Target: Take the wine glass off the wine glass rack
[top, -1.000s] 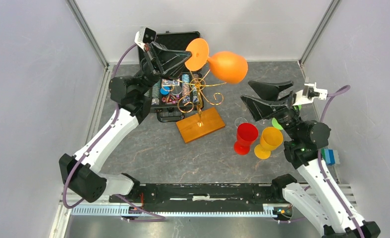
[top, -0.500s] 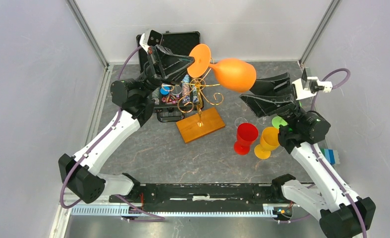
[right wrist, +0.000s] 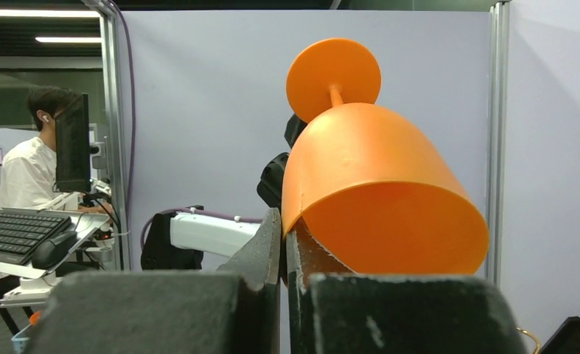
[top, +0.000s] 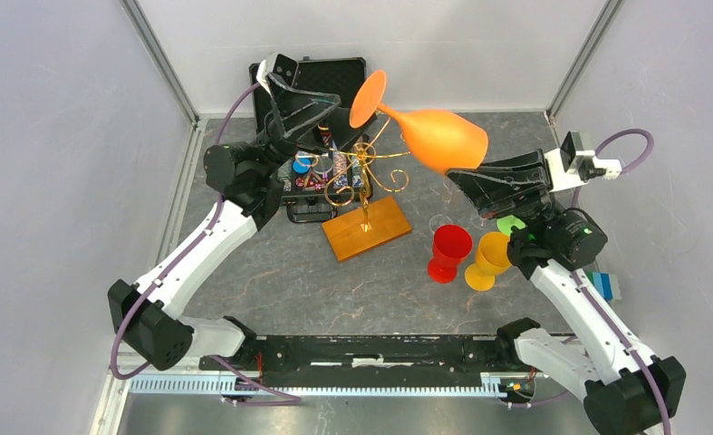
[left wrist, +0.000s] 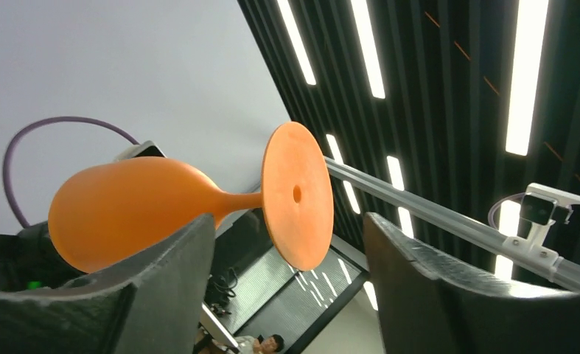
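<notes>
While left fingers (left wrist: 161, 295) gape, right fingers (right wrist: 261, 251) pinch wine glass (top: 438, 136).

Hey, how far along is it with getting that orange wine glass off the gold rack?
Done: the orange wine glass is clear of the rack, up in the air. In hand: the right gripper pinches its rim; the left gripper is open around the foot. Left: probably setting it down on the table.

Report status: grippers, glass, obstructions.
Left gripper open around wine glass foot. Right gripper shut on its rim. Glass clear of rack, held aloft. Below right arm: red glass, yellow glass.
</notes>
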You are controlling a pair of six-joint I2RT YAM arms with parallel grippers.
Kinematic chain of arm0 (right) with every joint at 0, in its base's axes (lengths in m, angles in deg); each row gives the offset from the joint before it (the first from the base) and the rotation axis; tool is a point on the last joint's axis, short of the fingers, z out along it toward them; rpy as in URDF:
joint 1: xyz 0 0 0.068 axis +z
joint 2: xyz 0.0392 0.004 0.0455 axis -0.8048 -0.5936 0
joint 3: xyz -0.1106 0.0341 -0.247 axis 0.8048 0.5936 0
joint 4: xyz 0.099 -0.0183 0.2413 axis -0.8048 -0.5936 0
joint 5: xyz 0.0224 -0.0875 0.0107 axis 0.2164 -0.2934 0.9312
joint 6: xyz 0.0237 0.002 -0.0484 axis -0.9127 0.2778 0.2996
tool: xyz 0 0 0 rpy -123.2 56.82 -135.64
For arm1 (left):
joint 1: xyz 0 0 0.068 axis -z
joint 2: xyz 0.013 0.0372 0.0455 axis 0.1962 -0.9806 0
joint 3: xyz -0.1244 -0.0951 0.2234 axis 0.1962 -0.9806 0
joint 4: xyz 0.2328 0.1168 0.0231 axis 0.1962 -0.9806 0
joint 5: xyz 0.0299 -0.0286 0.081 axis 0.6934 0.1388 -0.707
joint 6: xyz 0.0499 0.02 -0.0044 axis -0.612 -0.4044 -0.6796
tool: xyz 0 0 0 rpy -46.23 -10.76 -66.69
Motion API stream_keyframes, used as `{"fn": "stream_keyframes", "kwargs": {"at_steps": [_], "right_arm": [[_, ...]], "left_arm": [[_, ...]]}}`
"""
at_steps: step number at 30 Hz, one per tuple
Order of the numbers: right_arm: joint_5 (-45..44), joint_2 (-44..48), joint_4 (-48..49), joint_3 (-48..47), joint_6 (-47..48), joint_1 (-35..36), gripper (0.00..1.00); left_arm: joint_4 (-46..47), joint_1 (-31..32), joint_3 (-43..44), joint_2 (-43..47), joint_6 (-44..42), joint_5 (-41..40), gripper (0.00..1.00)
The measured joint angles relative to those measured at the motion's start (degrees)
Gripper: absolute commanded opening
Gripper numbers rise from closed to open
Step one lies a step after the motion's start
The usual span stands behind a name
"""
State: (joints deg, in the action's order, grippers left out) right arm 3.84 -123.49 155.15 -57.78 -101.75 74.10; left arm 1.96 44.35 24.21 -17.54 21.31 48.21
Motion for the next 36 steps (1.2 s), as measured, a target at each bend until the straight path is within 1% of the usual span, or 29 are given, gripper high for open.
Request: {"fn": "stream_keyframes", "kwargs": {"at_steps": [3, 4, 6, 8, 10, 12, 16, 20, 21, 25, 29, 31, 36], "right_arm": [[-0.7, 0.79, -2.32, 0.0, 2.1, 0.0, 0.0], [-1.2, 1.46, -4.15, 0.0, 3.43, 0.0, 0.0], [-2.45, 3.5, -9.55, -0.37, 7.32, 0.0, 0.0], [-5.64, 6.14, -19.76, -2.56, 13.38, 0.0, 0.0], [-10.71, 8.04, -30.16, -6.01, 19.15, 0.0, 0.0], [-18.36, 9.51, -41.94, -10.21, 25.46, 0.0, 0.0], [-31.8, 10.86, -59.78, -16.28, 34.12, 0.0, 0.0], [-46.97, 10.05, -79.84, -22.34, 40.7, 0.0, 0.0], [-49.03, 9.66, -82.36, -23.23, 41.33, 0.0, 0.0], [-62.12, 6.36, -98.6, -28.81, 45.16, 0.0, 0.0], [-72.26, 4.46, -109.2, -31.01, 47.36, 0.0, 0.0], [-75.76, 3.89, -113.44, -31.34, 47.91, -0.02, 0.0], [-79.71, 2.4, -121.79, -32.26, 47.71, -0.04, 0.0]], "left_arm": [[-0.11, 0.0, 0.0, 0.04, -0.92, 0.0, 0.97], [-0.2, 0.0, 0.0, 0.04, -1.18, 0.0, 1.0], [-0.98, 0.0, -0.02, 0.22, -2.27, 0.0, 1.0], [-1.75, 0.0, -0.2, 0.42, -3.58, -0.04, 1.0], [-2.4, 0.0, -0.9, 0.66, -5.03, -0.09, 1.0], [-3.43, -0.07, -1.62, 0.72, -6.54, -0.09, 1.0], [-7.74, -0.52, -2.12, 0.72, -11.17, 0.07, 1.0], [-16.9, -0.98, -1.81, 1.55, -20.17, 0.94, 1.0], [-19.5, -0.98, -1.73, 2.01, -22.53, 0.94, 1.0], [-30.42, -1.09, -0.44, 5.27, -32.5, 0.61, 1.0], [-40.04, -1.09, 2.38, 9.51, -42.29, -1.4, 1.0], [-44.06, -1.09, 3.43, 11.93, -46.64, -2.73, 1.0], [-53.77, -1.09, 5.73, 17.42, -56.3, -7.56, 1.0]]}}
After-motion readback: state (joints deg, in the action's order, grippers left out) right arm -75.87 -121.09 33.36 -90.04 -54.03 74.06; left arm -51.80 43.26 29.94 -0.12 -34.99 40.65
